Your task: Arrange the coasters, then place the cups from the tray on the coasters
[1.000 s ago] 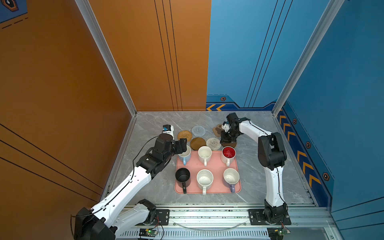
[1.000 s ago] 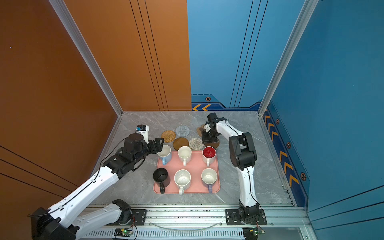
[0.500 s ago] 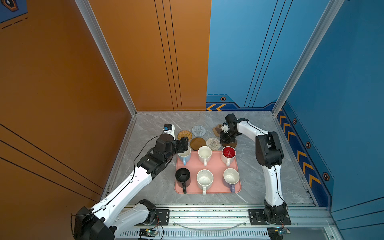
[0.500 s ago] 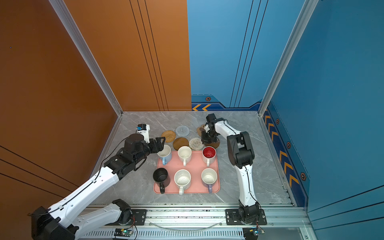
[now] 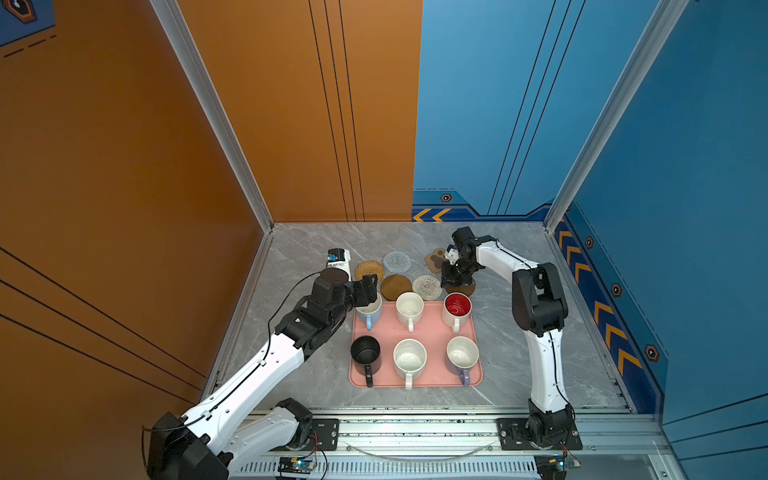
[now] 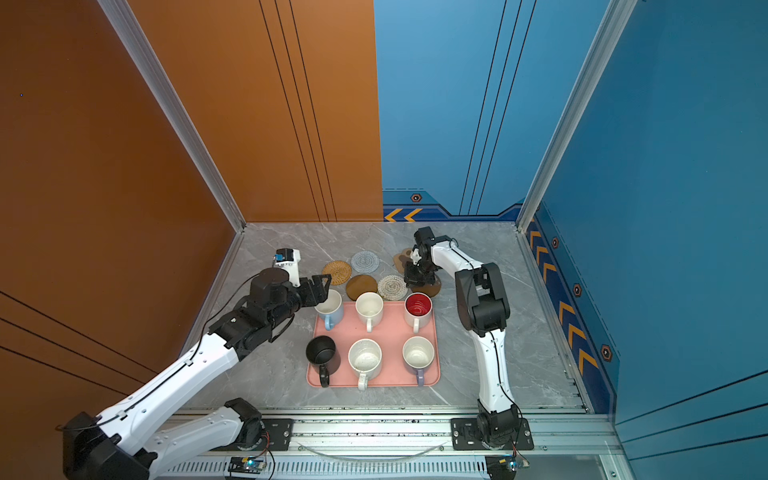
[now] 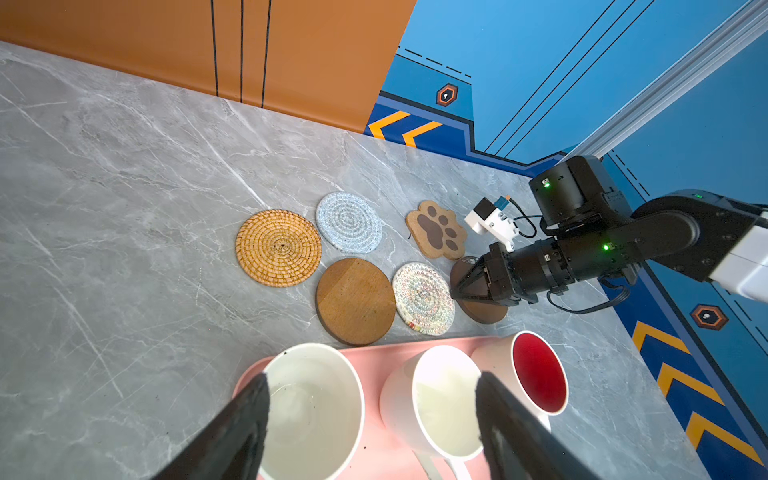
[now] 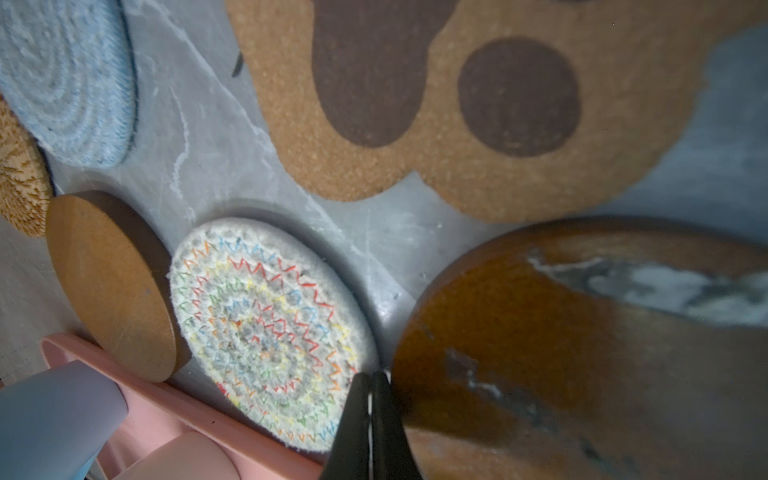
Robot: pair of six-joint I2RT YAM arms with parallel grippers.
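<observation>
Dial set on a top view: 6 = rail (image 5: 415,428), 12 = back wall (image 5: 353,124), centre on the tray (image 5: 388,332).

Near row on the tray, 7 to 5: black cup (image 5: 365,351), speckled cup (image 5: 409,357), lavender cup (image 5: 462,355). Far row, 11 to 1: blue cup (image 5: 368,311), white cup (image 5: 409,306), red-lined cup (image 5: 457,305). All six are upright, with handles toward 6.

Left claw (image 7: 372,378): jaws wide apart, holding nothing, at the blue cup from 9. In the wrist view one finger (image 7: 241,428) overlaps the blue cup's rim; the other stands at the white cup's right edge. Contact: cannot tell.

Past the tray's 12 edge, the coasters lie flat on the table (image 5: 291,332). Closer row, 11 to 1: brown coaster (image 5: 395,286) just beside the tray rim, beige coaster (image 5: 427,286), dark coaster (image 5: 467,289). Farther row: rattan coaster (image 5: 369,270), grey coaster (image 5: 397,262), paw coaster (image 5: 435,258).

Right claw (image 8: 370,380): jaws pressed together, empty, tips down at the dark coaster's 9 edge, over the gap toward the beige coaster.
</observation>
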